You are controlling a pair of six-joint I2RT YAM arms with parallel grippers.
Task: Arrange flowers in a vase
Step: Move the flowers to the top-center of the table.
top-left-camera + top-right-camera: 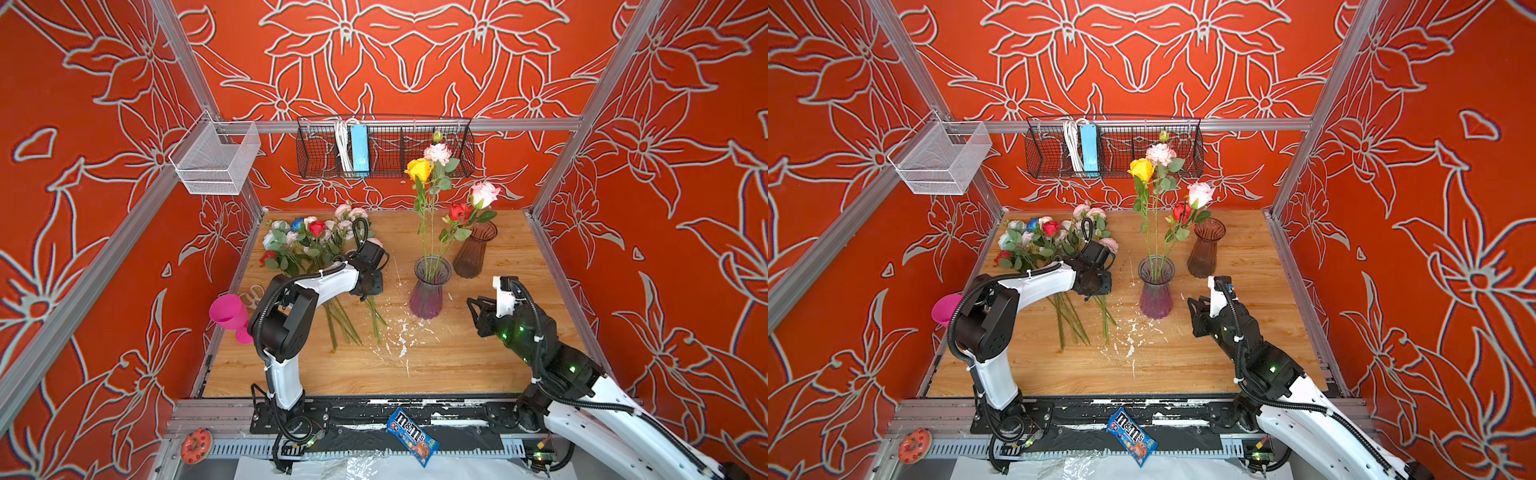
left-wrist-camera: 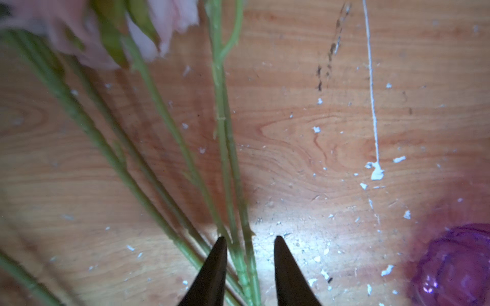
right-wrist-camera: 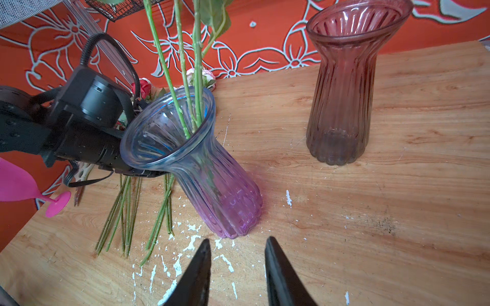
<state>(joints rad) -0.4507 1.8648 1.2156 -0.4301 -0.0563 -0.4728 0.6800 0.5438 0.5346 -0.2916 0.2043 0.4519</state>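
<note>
A purple-tinted glass vase (image 1: 430, 291) (image 3: 212, 172) stands mid-table holding several flowers: a yellow rose (image 1: 419, 169), a pink peony (image 1: 437, 153), a pink rose (image 1: 484, 194) and a red rose (image 1: 458, 212). More flowers (image 1: 311, 241) lie in a pile at the back left, their stems (image 1: 345, 320) pointing toward the front. My left gripper (image 2: 249, 238) (image 1: 369, 293) hangs over those stems, open, with two green stems (image 2: 233, 185) between its fingers, close to one finger. To the right of the vase my right gripper (image 3: 237, 242) (image 1: 471, 301) is open and empty.
An empty brown glass vase (image 1: 473, 253) stands behind the purple one. A pink goblet (image 1: 228, 313) and scissors (image 1: 251, 297) sit at the left edge. White flakes (image 1: 399, 336) litter the wood. A black wire basket (image 1: 384, 147) and a white mesh basket (image 1: 216, 160) hang above.
</note>
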